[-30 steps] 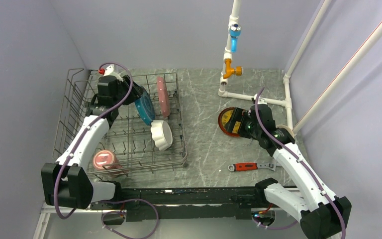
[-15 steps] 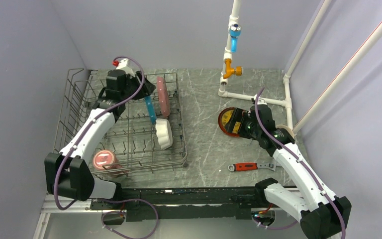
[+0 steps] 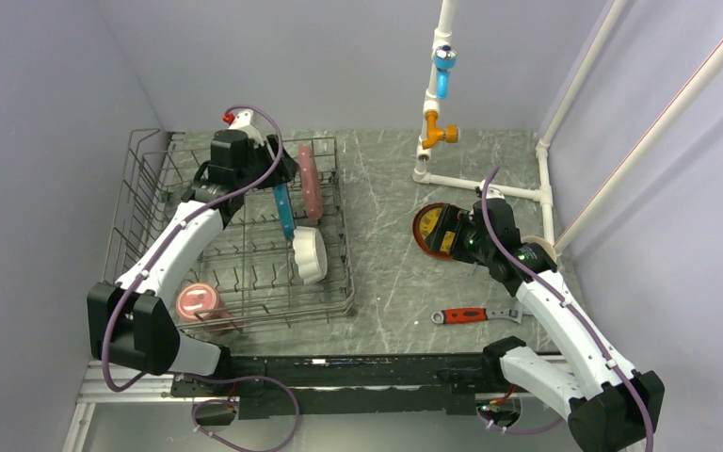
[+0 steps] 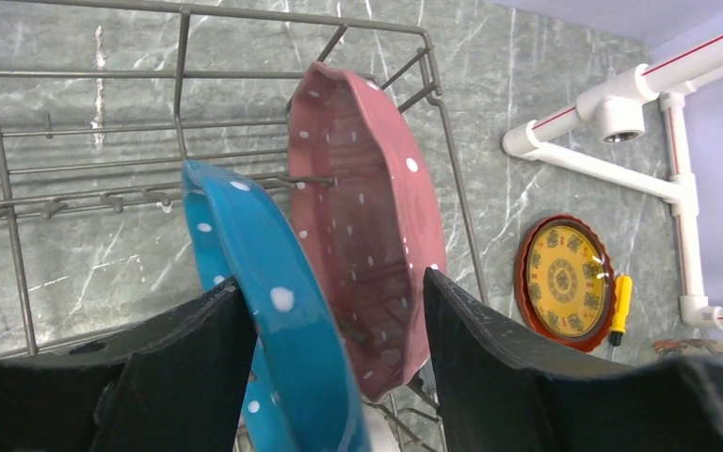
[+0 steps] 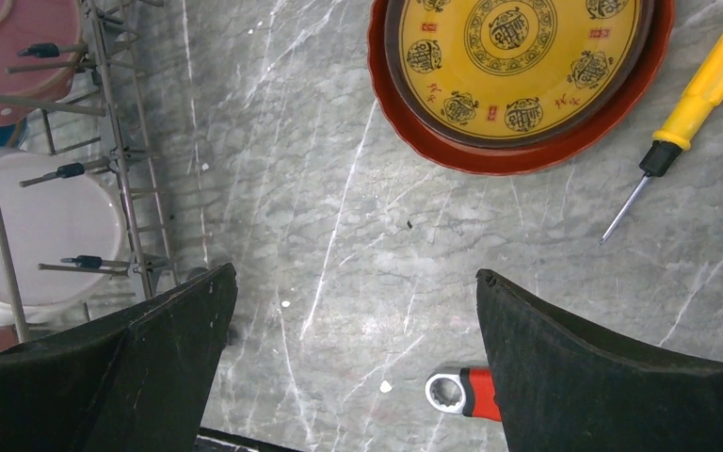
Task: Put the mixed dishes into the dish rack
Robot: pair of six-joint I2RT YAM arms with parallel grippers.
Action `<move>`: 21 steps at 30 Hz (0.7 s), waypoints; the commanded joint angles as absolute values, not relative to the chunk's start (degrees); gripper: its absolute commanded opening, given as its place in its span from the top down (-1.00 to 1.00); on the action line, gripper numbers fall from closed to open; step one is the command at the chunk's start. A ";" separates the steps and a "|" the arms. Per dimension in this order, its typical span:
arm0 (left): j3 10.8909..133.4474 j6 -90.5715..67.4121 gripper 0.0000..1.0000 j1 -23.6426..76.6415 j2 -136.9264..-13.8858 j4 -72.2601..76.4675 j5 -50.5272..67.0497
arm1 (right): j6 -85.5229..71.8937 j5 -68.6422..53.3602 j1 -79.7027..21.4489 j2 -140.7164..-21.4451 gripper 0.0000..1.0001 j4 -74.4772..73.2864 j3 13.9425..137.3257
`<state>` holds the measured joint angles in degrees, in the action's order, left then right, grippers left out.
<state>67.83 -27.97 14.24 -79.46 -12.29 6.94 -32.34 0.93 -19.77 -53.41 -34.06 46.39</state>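
The grey wire dish rack stands at the left. In it the blue plate stands on edge beside the pink scalloped plate, with the white scalloped bowl just in front of them and the pink mug at the near corner. My left gripper straddles the blue plate's rim, open; the left finger touches it and the right finger stands apart. The red-brown plate with its yellow centre lies flat on the table. My right gripper hovers open just on its near side, holding nothing.
A yellow screwdriver lies right of the red-brown plate. A red-handled wrench lies nearer the front edge. White pipework with a tap stands at the back right. A cream rim peeks out behind my right arm.
My left arm has swung right and back, and the blue plate has gone from tilted to standing on edge beside the pink plate. The left jaws have widened. The right arm has not moved.
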 commanded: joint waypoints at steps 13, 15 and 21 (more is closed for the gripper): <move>71.19 -22.95 0.01 18.25 -81.02 -20.17 -9.18 | -31.89 0.44 -19.96 -53.09 -0.99 -31.58 45.80; 70.95 -21.79 0.24 18.32 -80.42 -20.64 -10.06 | -31.88 0.42 -19.90 -53.25 -0.99 -31.58 45.79; 72.76 -19.41 0.36 18.35 -79.93 -23.60 -8.08 | -32.17 0.35 -19.97 -53.70 -0.99 -31.22 45.90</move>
<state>70.08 -23.92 18.87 -80.62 -21.50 -6.11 -32.36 0.93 -19.77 -53.54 -33.67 45.65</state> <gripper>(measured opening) 0.318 0.993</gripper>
